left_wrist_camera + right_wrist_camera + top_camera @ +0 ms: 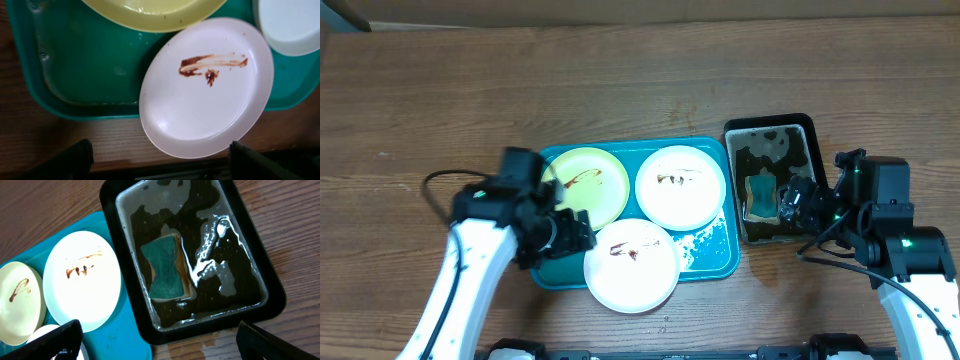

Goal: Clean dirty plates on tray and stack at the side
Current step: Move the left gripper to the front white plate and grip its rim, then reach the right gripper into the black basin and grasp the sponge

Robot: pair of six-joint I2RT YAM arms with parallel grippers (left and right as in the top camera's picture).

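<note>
Three smeared plates lie on the teal tray (715,262): a pale yellow plate (588,185) at the back left, a white plate (680,187) at the back right, and a white plate (631,265) in front, overhanging the tray's near rim. My left gripper (578,233) hovers at the left edge of the front white plate (207,95), open, its fingertips (75,160) spread wide with nothing between them. My right gripper (790,200) hangs open over the black water tray (270,287). A brown streak crosses each plate.
A teal-and-tan sponge (165,267) lies in the dark water of the black tray (808,130), right of the teal tray. Water drops sit on the teal tray's right part (700,240). Bare wooden table (440,90) surrounds both trays.
</note>
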